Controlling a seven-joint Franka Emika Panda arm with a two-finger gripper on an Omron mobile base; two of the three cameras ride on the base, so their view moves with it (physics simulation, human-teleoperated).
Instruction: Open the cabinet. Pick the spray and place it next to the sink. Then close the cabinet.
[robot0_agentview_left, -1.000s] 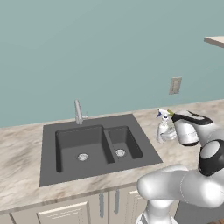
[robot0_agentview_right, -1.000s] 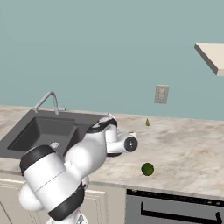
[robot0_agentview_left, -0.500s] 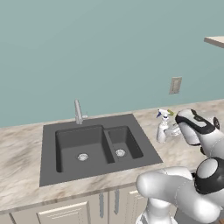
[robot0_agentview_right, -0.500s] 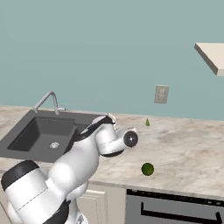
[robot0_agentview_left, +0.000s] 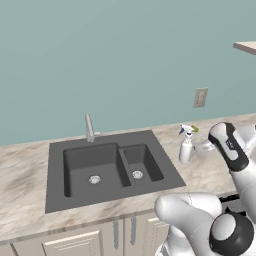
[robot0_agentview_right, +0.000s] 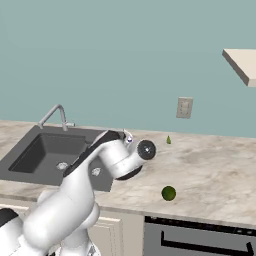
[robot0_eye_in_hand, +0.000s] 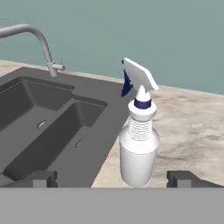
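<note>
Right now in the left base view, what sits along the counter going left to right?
Faucet → large sink bowl → small bowl → spray → wall outlet → the arm's dark-banded wrist.

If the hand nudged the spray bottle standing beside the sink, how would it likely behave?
The spray bottle stands upright on the counter, tall against its narrow base, so a high nudge would probably tip it. Its smooth round body looks likely to roll once down, perhaps toward the sink close beside it. It looks like stiff plastic, probably light. The hand is open in front of it.
</note>
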